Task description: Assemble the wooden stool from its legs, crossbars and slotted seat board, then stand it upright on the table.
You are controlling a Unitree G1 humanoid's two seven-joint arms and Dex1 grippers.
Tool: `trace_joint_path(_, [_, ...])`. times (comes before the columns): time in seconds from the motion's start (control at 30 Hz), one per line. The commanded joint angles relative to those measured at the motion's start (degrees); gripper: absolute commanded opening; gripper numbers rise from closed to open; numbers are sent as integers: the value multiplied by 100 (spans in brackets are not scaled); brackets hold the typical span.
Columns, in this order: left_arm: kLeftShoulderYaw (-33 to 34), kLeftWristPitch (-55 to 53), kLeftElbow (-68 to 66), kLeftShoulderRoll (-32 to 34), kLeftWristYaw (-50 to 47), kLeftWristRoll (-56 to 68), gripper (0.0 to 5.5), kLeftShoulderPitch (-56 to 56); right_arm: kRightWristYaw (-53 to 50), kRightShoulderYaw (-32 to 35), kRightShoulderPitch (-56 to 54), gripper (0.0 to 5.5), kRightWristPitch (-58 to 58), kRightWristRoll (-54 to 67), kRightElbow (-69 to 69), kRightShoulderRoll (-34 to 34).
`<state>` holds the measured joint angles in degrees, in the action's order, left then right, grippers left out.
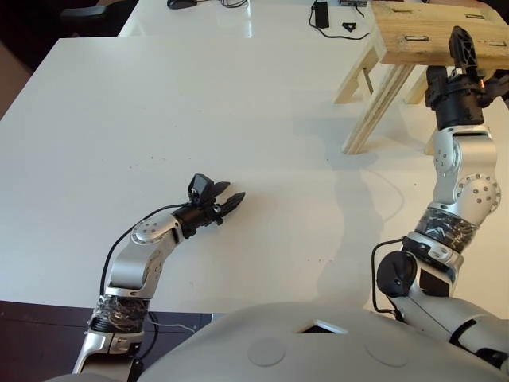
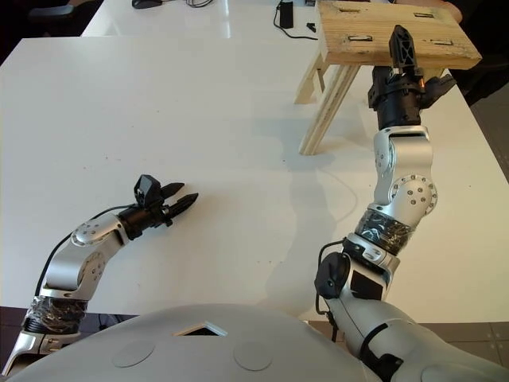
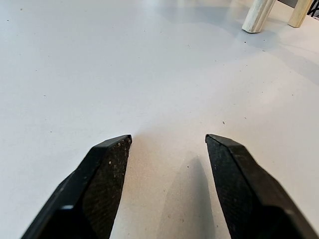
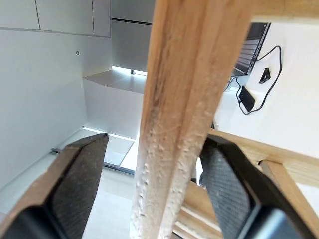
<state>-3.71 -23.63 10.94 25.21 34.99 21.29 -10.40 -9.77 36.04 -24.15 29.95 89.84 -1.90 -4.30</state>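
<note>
The wooden stool stands upright at the table's far right, its slotted seat board (image 1: 409,32) on splayed legs (image 1: 380,103). My right gripper (image 1: 477,68) is raised at the seat's near edge, one finger (image 1: 464,46) over the board and the other under it. In the right wrist view the gripper (image 4: 154,144) is open and straddles a wooden edge (image 4: 179,99), with a gap on one side. My left gripper (image 1: 231,200) lies low over the bare white table (image 1: 159,119) at the near left, open and holding nothing (image 3: 169,139). A stool leg's foot (image 3: 258,15) shows far ahead of it.
A black box with a cable (image 1: 320,14) and a small dark piece (image 1: 350,26) lie behind the stool. A dark mouse (image 1: 181,4) sits at the back. The table's left edge (image 1: 32,76) runs diagonally; wide bare tabletop lies between the arms.
</note>
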Motion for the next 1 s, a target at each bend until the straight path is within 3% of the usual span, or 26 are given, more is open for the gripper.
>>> trace_joint_path(0.03, [-47,-282,-182,41,-30,-84,276,-165,151,125,36,316,19,769,-529,-84])
trace_joint_path(0.33, [-54,-338,-100,35,-18,-68,276,-222,1088,-502,1662,316,657,-226,-381,-613])
trace_joint_path(0.8, [-72,-359,-43,53,26,-73,276,-180,3242,-829,2594,316,1022,-937,-61,-1544])
trace_joint_path(1.0, [-115,-342,-47,7,19,-92,276,-151,4554,-1842,3140,316,348,-2922,399,-2175])
